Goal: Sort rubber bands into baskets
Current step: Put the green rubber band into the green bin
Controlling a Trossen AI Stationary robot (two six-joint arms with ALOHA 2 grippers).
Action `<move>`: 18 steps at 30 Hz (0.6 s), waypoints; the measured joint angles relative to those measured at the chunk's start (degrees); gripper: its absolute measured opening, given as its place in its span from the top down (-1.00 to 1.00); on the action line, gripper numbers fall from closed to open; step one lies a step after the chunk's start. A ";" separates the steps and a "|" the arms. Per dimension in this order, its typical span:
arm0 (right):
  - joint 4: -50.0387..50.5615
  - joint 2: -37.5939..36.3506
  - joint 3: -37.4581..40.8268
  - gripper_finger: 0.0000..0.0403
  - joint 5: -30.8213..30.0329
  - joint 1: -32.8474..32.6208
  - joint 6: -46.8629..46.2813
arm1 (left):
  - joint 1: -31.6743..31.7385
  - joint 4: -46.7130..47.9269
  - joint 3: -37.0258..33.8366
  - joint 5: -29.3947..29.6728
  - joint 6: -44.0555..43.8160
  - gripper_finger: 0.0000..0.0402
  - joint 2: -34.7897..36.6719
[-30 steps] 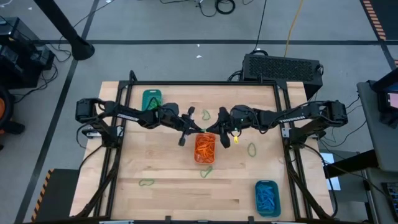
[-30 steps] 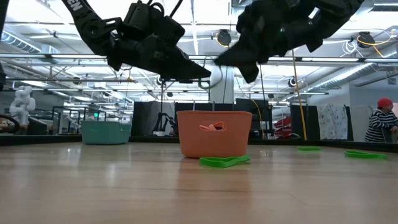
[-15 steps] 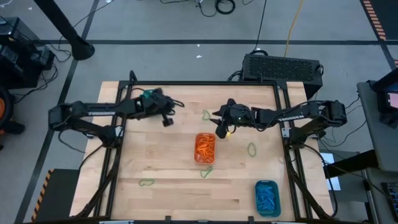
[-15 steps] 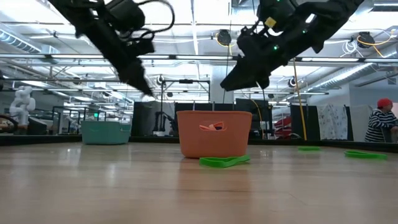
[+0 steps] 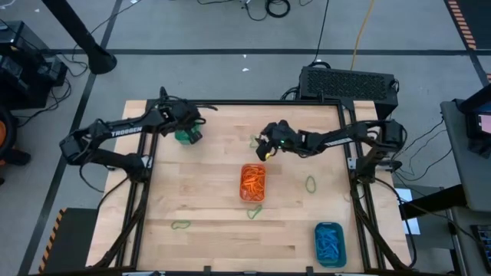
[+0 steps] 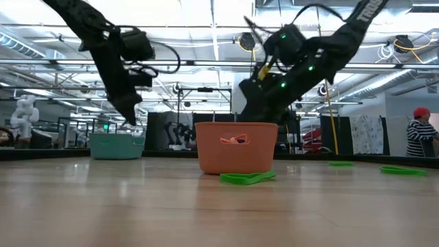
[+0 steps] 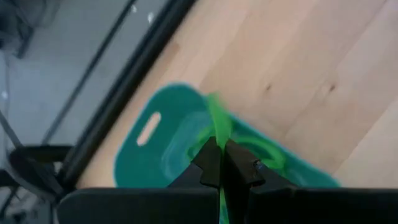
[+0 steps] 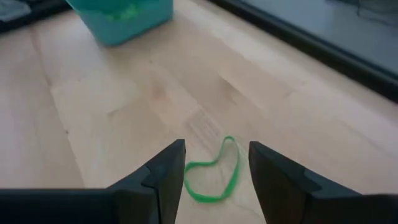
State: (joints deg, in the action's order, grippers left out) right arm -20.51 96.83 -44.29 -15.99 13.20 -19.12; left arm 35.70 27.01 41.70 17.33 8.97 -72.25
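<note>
My left gripper (image 5: 193, 135) (image 7: 219, 149) hangs over the teal basket (image 5: 184, 124) (image 7: 163, 149) at the table's far left, shut on a green rubber band (image 7: 217, 122). My right gripper (image 5: 261, 148) (image 8: 216, 154) stands open near the table's far middle. Its fingers stand on either side of a green rubber band (image 8: 213, 175) (image 5: 253, 141) that lies flat on the wood, and they touch nothing. The orange basket (image 5: 253, 182) (image 6: 236, 146) sits mid-table with orange bands inside. My left gripper pinches the green rubber band between its two fingertips; a short strip of it (image 7: 217, 127) sticks out beyond them. The fingers slant down toward the teal basket. The band is lifted clear, above the basket's inside.
A blue basket (image 5: 330, 244) holding blue bands stands at the near right. Loose green bands lie right of the orange basket (image 5: 311, 183), just in front of it (image 5: 255, 211) (image 6: 247, 178), and near the front left (image 5: 180, 225). A black frame rails the table.
My left gripper has swung from beside the orange basket toward the table's far left, carrying the green band over the teal basket. My right gripper has left the orange basket, gone toward the far edge and down over a loose green band, and has opened.
</note>
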 joint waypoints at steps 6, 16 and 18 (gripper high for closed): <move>3.61 7.72 -6.74 0.16 1.03 0.71 1.35 | 2.23 1.20 -0.03 -0.97 -1.22 0.98 -2.98; 11.26 18.04 -16.59 0.16 0.91 0.75 4.93 | 1.87 2.15 -0.03 -2.22 -2.68 0.83 -3.87; 12.81 19.29 -18.36 0.16 0.81 0.82 5.23 | 1.73 2.39 -0.03 -2.20 -2.67 0.70 -3.85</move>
State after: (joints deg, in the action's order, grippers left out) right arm -7.71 116.12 -62.65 -15.18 14.03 -13.90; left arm 37.42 29.40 41.67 15.13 6.30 -76.09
